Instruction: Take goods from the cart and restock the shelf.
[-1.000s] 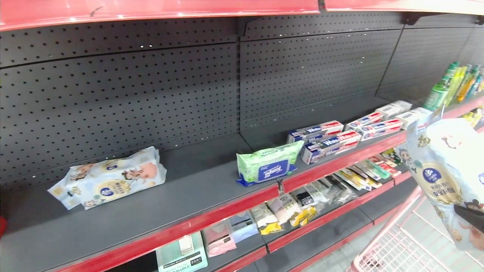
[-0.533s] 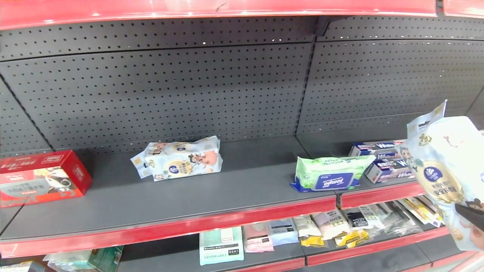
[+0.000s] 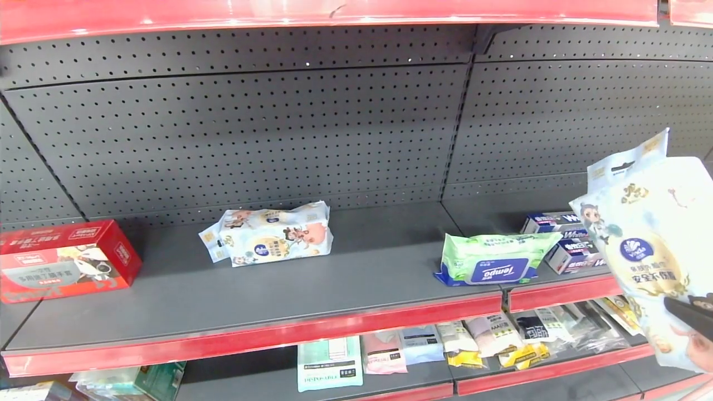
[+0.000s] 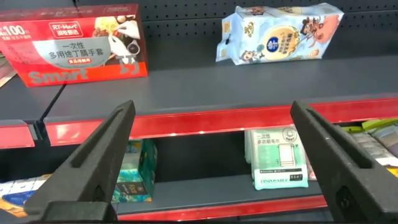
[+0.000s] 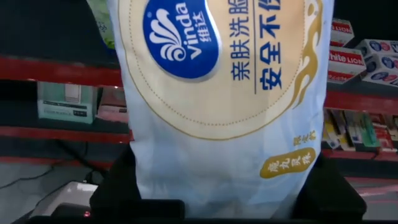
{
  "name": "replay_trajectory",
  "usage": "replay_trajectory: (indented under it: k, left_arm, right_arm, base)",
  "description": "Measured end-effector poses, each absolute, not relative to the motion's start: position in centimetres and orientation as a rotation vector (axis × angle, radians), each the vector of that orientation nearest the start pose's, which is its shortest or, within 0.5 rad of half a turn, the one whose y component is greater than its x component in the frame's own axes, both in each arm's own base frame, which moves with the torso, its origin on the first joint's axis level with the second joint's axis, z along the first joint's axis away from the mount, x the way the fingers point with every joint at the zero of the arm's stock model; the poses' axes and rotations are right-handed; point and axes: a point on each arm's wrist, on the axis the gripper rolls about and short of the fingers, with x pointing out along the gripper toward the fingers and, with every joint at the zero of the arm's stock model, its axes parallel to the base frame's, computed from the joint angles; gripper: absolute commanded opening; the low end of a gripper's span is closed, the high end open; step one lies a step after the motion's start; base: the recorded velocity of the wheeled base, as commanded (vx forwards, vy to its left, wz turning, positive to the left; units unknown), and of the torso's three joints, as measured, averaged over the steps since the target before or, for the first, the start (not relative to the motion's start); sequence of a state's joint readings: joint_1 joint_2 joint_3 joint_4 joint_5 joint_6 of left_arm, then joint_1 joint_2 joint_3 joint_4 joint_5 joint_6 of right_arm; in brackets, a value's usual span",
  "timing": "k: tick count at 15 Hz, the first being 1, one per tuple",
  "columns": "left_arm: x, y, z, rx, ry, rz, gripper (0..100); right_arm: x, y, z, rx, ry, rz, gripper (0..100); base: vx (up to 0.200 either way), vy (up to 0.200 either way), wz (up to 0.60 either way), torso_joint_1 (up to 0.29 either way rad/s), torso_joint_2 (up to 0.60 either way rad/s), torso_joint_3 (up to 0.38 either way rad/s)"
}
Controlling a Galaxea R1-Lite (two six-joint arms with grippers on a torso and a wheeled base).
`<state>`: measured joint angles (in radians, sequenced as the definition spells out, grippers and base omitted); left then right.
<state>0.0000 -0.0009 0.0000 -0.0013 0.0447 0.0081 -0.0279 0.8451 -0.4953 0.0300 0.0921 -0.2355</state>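
Right wrist view: the right gripper (image 5: 221, 199) has its fingers clamped on the bottom end of the tissue pack (image 5: 217, 93), held up in front of the shelf (image 3: 334, 278). It looks light, squishy and slick, so a mid-body grip seems safer. The left gripper (image 4: 211, 155) has its fingers apart, empty. A twin pack (image 3: 267, 234) lies farther back.

Bright, even overhead light on the shelf (image 3: 250, 289). White glare spots dot the red upper shelf edge (image 3: 223, 14); the held tissue pack (image 3: 652, 234) gleams. The lower shelf (image 3: 390, 384) lies shadowed. Head-view lines bow at the edges.
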Motion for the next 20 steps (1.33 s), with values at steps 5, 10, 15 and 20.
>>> replay_trajectory:
  k: [5, 10, 15, 20]
  left_arm:
    - [-2.3, 0.1, 7.6, 0.009, -0.002, 0.044, 100]
    - [-2.3, 0.0, 7.6, 0.036, -0.004, 0.004, 100]
    - [-2.2, -0.1, 7.6, 0.024, 0.009, -0.032, 100]
    - [-2.0, 0.0, 7.7, 0.009, 0.040, -0.041, 100]
  right_arm:
    - [7.5, 0.3, 20.3, -0.139, 0.129, 0.160, 0]
    - [5.4, 0.3, 18.9, -0.119, 0.100, 0.147, 0]
    - [3.8, 0.2, 18.4, -0.158, 0.071, 0.101, 0]
    - [2.9, 0.1, 17.6, -0.289, 0.054, 0.079, 0]
  base:
    - [0.000, 0.000, 0.00, 0.000, 0.00, 0.000]
    - [0.000, 0.000, 0.00, 0.000, 0.00, 0.000]
    - [0.000, 0.000, 0.00, 0.000, 0.00, 0.000]
    - [0.000, 0.000, 0.12, 0.000, 0.00, 0.000]
